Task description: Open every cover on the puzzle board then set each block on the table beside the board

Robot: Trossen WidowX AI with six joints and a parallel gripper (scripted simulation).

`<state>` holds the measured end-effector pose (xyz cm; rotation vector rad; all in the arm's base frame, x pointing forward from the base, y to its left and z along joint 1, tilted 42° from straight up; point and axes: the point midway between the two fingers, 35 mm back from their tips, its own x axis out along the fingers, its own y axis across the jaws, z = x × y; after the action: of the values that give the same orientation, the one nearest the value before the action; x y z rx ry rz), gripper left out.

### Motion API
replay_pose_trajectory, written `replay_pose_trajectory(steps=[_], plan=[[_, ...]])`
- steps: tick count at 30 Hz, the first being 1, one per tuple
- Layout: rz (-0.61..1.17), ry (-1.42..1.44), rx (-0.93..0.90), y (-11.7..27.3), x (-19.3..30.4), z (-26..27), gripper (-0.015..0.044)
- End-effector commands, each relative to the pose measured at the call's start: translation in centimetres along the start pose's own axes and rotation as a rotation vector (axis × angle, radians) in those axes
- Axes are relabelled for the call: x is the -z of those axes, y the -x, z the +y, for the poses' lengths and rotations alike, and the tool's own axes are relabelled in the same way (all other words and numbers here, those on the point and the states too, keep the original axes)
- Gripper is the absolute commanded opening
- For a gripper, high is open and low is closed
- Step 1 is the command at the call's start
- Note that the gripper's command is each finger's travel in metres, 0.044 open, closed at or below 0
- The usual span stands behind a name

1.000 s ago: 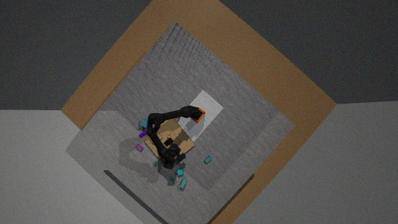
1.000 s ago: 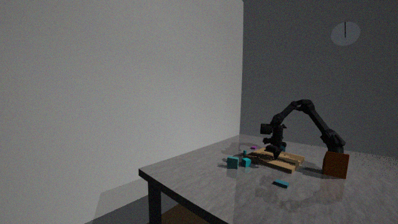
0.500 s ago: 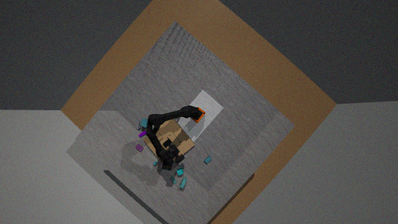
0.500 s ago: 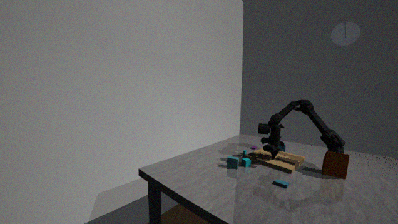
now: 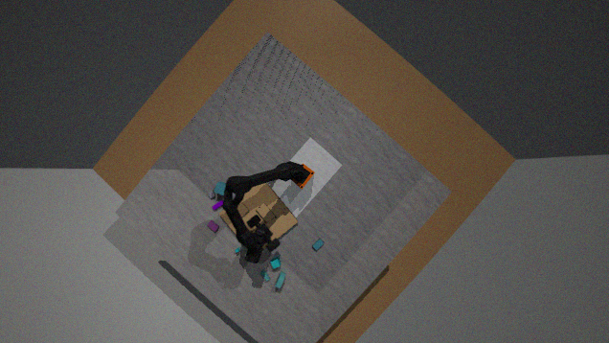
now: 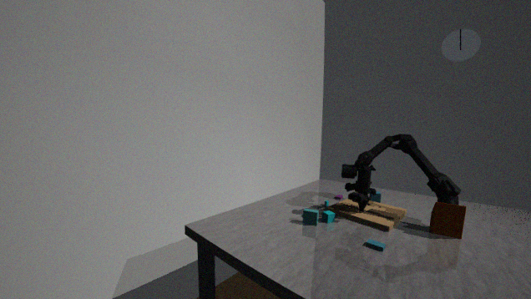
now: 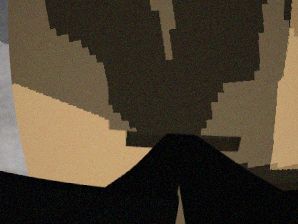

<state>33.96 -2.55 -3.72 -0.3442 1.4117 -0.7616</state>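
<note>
The wooden puzzle board (image 5: 287, 223) (image 6: 377, 221) (image 7: 60, 150) lies flat, partly hidden under the arm. My gripper (image 6: 362, 210) (image 7: 178, 140) is shut and empty, its tips down at the board's top. In the wrist view a dark slot (image 7: 225, 143) crosses just beyond the tips; shadow hides whether covers there are open. Off the board lie a flat teal block (image 5: 318, 244) (image 6: 376, 245), a long teal block (image 5: 281, 281) (image 6: 311, 217), a teal cube (image 5: 275, 263) (image 6: 328, 216), a small cyan piece (image 5: 237, 250), a purple block (image 5: 218, 205) and a magenta block (image 5: 213, 226).
An orange box (image 5: 306, 176) (image 6: 447, 220) stands at the arm's base. A pale sheet (image 5: 322, 157) lies under the base. A larger teal object (image 5: 220, 188) (image 6: 376, 197) is beyond the board, near the purple block. Another small teal piece (image 5: 266, 276) lies near the long teal block.
</note>
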Motion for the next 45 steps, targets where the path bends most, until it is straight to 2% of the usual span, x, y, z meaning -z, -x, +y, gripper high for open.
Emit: replay_pose_trajectory(steps=[1,45], plan=[[-0.005,0.0,0.001,0.1,-0.6,0.0,0.0],[-0.007,-0.001,0.002,-0.1,-4.9,-0.2,0.0]])
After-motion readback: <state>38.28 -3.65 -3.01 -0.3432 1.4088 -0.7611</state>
